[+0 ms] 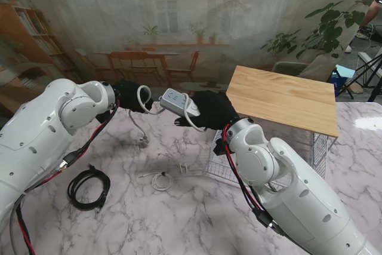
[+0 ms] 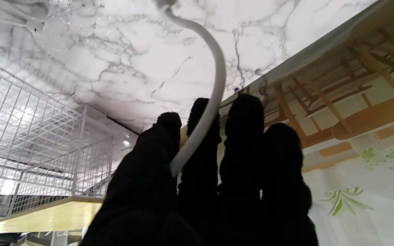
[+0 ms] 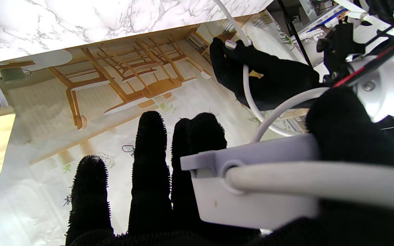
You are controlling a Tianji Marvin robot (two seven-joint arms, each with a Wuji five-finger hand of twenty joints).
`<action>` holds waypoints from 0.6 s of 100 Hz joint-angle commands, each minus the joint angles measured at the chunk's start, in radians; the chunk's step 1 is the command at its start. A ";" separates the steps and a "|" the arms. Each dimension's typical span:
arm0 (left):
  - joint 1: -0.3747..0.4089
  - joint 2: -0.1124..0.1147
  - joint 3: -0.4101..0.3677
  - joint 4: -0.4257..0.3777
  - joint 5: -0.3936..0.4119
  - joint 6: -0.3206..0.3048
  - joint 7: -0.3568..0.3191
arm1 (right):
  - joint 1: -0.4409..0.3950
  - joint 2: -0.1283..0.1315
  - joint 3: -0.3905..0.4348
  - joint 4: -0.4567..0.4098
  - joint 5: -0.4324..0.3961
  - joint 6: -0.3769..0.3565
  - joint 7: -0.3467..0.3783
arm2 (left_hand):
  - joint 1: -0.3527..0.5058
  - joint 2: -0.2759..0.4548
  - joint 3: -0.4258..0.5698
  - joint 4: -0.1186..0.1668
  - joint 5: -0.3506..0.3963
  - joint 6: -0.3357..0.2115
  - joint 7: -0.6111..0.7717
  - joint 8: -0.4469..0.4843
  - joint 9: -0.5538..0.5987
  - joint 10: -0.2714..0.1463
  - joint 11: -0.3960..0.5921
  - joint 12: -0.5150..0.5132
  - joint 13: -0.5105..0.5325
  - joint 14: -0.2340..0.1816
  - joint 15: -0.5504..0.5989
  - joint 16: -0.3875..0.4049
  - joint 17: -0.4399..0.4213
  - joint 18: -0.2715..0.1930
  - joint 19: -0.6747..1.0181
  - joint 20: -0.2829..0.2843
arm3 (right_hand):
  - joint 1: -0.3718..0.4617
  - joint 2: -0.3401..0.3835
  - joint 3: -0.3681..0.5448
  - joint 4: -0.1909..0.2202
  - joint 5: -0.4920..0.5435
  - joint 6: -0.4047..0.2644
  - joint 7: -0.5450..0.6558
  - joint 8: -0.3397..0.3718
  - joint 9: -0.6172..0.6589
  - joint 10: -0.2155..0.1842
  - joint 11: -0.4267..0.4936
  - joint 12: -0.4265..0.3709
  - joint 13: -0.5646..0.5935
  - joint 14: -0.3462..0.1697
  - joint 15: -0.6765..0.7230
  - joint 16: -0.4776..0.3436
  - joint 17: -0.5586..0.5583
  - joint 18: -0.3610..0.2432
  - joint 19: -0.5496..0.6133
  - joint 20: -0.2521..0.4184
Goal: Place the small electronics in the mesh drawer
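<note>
Fig. | right hand (image 1: 210, 110) gripping power strip (image 1: 179, 101) in air, over bench far edge | left hand (image 1: 128, 96) gripping its white cord (image 1: 143, 97) | mesh drawer (image 1: 224, 162) under wood top (image 1: 283, 98), contents not discernible | pending: black cable (image 1: 88, 187) near left edge, small white cable (image 1: 160, 180) mid-bench

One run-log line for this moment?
right hand: holds power strip | left hand: holds its white cord | mesh drawer: not loaded
</note>
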 commanded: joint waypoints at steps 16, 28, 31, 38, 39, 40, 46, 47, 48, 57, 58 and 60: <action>-0.020 0.001 0.015 0.053 0.039 0.016 0.009 | 0.010 -0.004 0.007 0.000 -0.001 0.014 -0.001 | -0.086 0.014 -0.004 0.025 -0.044 0.016 -0.084 -0.011 -0.087 0.028 -0.138 -0.109 -0.088 0.054 -0.158 -0.076 -0.077 -0.007 -0.090 -0.040 | 0.183 0.172 0.379 0.000 0.097 -0.112 0.065 0.031 0.028 -0.046 0.049 0.008 -0.011 -0.002 0.059 0.009 -0.006 -0.001 -0.008 0.012; -0.026 -0.002 0.014 0.075 0.068 0.044 0.041 | 0.013 -0.004 0.007 0.002 -0.001 0.017 -0.002 | -0.090 0.027 -0.006 0.018 -0.040 0.018 -0.106 -0.006 -0.124 0.033 -0.203 -0.170 -0.116 0.054 -0.204 -0.104 -0.097 -0.012 -0.123 -0.048 | 0.184 0.174 0.378 0.000 0.096 -0.113 0.064 0.031 0.028 -0.047 0.049 0.008 -0.011 -0.001 0.060 0.009 -0.006 -0.001 -0.007 0.012; -0.027 -0.003 0.014 0.082 0.072 0.056 0.050 | 0.014 -0.005 0.006 0.002 0.000 0.018 -0.003 | -0.103 0.034 -0.011 0.019 -0.055 0.022 -0.128 -0.011 -0.154 0.035 -0.234 -0.196 -0.135 0.049 -0.222 -0.114 -0.113 -0.015 -0.142 -0.054 | 0.184 0.174 0.378 0.000 0.096 -0.113 0.064 0.031 0.028 -0.046 0.049 0.008 -0.011 -0.002 0.059 0.009 -0.006 0.000 -0.007 0.012; -0.031 -0.006 0.019 0.095 0.073 0.088 0.057 | 0.016 -0.006 0.005 0.004 0.002 0.020 -0.005 | -0.186 0.076 -0.018 0.030 -0.149 0.058 -0.262 -0.048 -0.268 0.048 -0.318 -0.275 -0.195 0.045 -0.271 -0.140 -0.161 -0.021 -0.198 -0.068 | 0.184 0.174 0.377 0.000 0.095 -0.114 0.064 0.031 0.028 -0.046 0.049 0.008 -0.011 -0.001 0.059 0.009 -0.006 0.000 -0.007 0.012; -0.031 -0.006 0.019 0.096 0.073 0.092 0.057 | 0.017 -0.006 0.005 0.004 0.002 0.020 -0.006 | -0.201 0.087 -0.022 0.031 -0.160 0.065 -0.286 -0.061 -0.287 0.050 -0.328 -0.286 -0.205 0.045 -0.279 -0.145 -0.168 -0.022 -0.208 -0.070 | 0.183 0.175 0.377 0.000 0.095 -0.114 0.064 0.031 0.028 -0.046 0.049 0.008 -0.011 0.000 0.060 0.009 -0.007 -0.001 -0.007 0.012; -0.031 -0.006 0.020 0.097 0.072 0.096 0.055 | 0.017 -0.006 0.005 0.004 0.003 0.021 -0.006 | -0.219 0.091 -0.028 0.033 -0.183 0.074 -0.315 -0.079 -0.322 0.057 -0.345 -0.303 -0.223 0.044 -0.293 -0.153 -0.180 -0.023 -0.223 -0.074 | 0.183 0.175 0.376 -0.001 0.096 -0.114 0.064 0.031 0.028 -0.047 0.050 0.008 -0.011 -0.001 0.060 0.009 -0.006 -0.001 -0.007 0.012; -0.032 -0.005 0.021 0.096 0.062 0.120 0.031 | 0.019 -0.007 0.004 0.006 0.003 0.023 -0.008 | -0.306 0.070 -0.045 0.036 -0.316 0.114 -0.437 -0.151 -0.520 0.097 -0.423 -0.381 -0.329 0.049 -0.355 -0.187 -0.252 -0.030 -0.301 -0.096 | 0.184 0.176 0.376 -0.001 0.095 -0.114 0.064 0.031 0.027 -0.047 0.050 0.008 -0.011 -0.002 0.059 0.009 -0.006 -0.001 -0.007 0.012; -0.032 -0.004 0.021 0.095 0.061 0.122 0.025 | 0.019 -0.007 0.004 0.006 0.003 0.023 -0.008 | -0.320 0.063 -0.045 0.035 -0.330 0.121 -0.453 -0.160 -0.545 0.102 -0.430 -0.390 -0.341 0.048 -0.361 -0.191 -0.260 -0.032 -0.310 -0.099 | 0.184 0.177 0.375 -0.001 0.095 -0.114 0.063 0.031 0.027 -0.046 0.050 0.008 -0.011 -0.001 0.060 0.009 -0.006 -0.001 -0.007 0.012; -0.033 -0.003 0.021 0.095 0.060 0.123 0.019 | 0.019 -0.007 0.004 0.006 0.003 0.023 -0.008 | -0.330 0.058 -0.047 0.033 -0.347 0.126 -0.464 -0.166 -0.568 0.106 -0.437 -0.397 -0.353 0.047 -0.366 -0.193 -0.266 -0.033 -0.316 -0.100 | 0.183 0.177 0.375 -0.001 0.095 -0.114 0.064 0.031 0.027 -0.046 0.050 0.008 -0.011 -0.002 0.060 0.009 -0.006 0.000 -0.007 0.012; -0.039 0.004 0.021 0.097 0.070 0.110 -0.017 | 0.021 -0.006 0.004 0.007 0.001 0.027 -0.007 | -0.438 -0.020 -0.057 0.006 -0.470 0.156 -0.577 -0.227 -0.774 0.139 -0.495 -0.461 -0.453 0.049 -0.405 -0.220 -0.314 -0.047 -0.379 -0.122 | 0.184 0.177 0.374 -0.001 0.094 -0.114 0.063 0.031 0.026 -0.047 0.050 0.008 -0.012 -0.002 0.060 0.009 -0.006 0.000 -0.007 0.011; -0.040 0.004 0.021 0.098 0.073 0.108 -0.018 | 0.021 -0.006 0.004 0.007 0.001 0.028 -0.007 | -0.446 -0.027 -0.060 0.004 -0.480 0.158 -0.583 -0.230 -0.789 0.141 -0.501 -0.464 -0.460 0.050 -0.408 -0.221 -0.319 -0.048 -0.383 -0.123 | 0.184 0.177 0.374 -0.001 0.094 -0.115 0.063 0.031 0.026 -0.047 0.050 0.007 -0.012 -0.003 0.060 0.009 -0.006 0.000 -0.007 0.011; -0.041 0.006 0.020 0.099 0.081 0.103 -0.021 | 0.021 -0.006 0.005 0.007 0.000 0.028 -0.006 | -0.469 -0.046 -0.056 0.002 -0.502 0.164 -0.605 -0.242 -0.825 0.148 -0.515 -0.482 -0.479 0.051 -0.416 -0.228 -0.326 -0.051 -0.398 -0.129 | 0.184 0.177 0.374 -0.001 0.094 -0.115 0.063 0.031 0.026 -0.047 0.050 0.008 -0.012 -0.002 0.060 0.009 -0.006 0.000 -0.007 0.011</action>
